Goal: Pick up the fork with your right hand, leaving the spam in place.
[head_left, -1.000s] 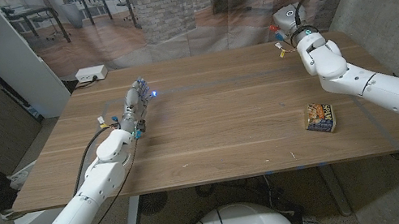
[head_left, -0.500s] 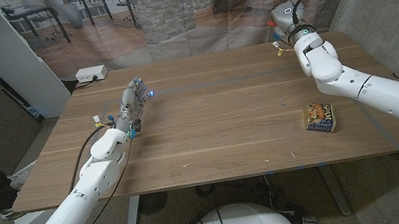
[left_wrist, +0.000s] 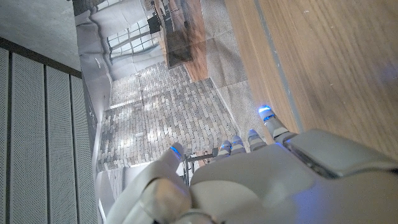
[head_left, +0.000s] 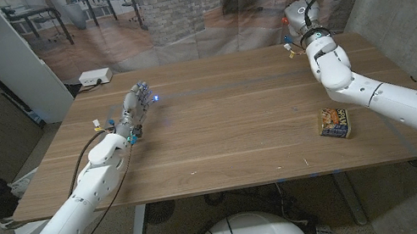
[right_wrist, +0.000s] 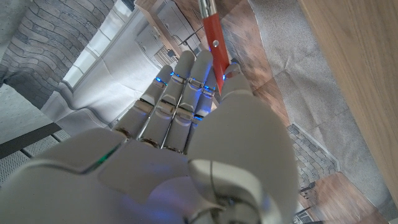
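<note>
One hand (right_wrist: 205, 143) — the right — grips the red-handled fork (right_wrist: 211, 37).

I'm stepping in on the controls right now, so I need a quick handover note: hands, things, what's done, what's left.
Right hand: raised at the table's far right corner, gripping the red-handled fork.
Left hand: over the table's left side, fingers extended, holding nothing.
Spam: lying on the table near the right edge, well clear of both hands.
Done: fork is in the right hand, spam untouched.
Left: probably nothing but keeping the grip steady.
</note>
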